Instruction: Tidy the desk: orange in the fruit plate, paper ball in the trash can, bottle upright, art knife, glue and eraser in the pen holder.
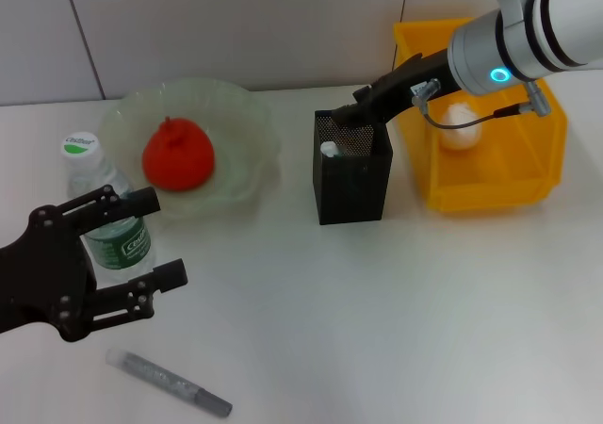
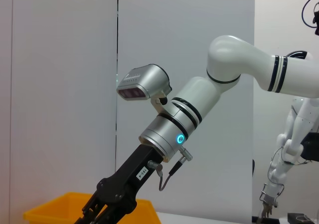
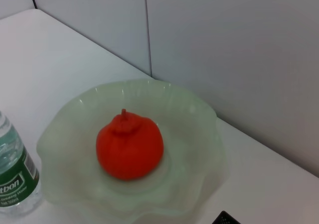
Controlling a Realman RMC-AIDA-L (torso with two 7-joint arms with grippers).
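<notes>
The orange (image 1: pixel 177 155) (image 3: pixel 129 147) lies in the fruit plate (image 1: pixel 240 113) (image 3: pixel 199 119). The bottle (image 1: pixel 105 212) (image 3: pixel 12 176) stands upright left of the plate. My left gripper (image 1: pixel 155 238) hovers open in front of the bottle, one finger crossing its label. The art knife lies on the table near the front edge. My right gripper (image 1: pixel 347 117) reaches down to the top rim of the pen holder (image 1: pixel 353 174). A pale end (image 1: pixel 330 148) pokes up inside the holder. The paper ball (image 1: pixel 460 127) rests in the trash can (image 1: pixel 490 184). The eraser is hidden.
A white wall runs along the back of the table. The right arm's silver wrist (image 2: pixel 167 137) slants down over the trash can (image 2: pixel 65 209). A corner of the pen holder (image 3: pixel 227 218) shows beside the plate. Bare tabletop (image 1: pixel 377 320) lies in front of the holder.
</notes>
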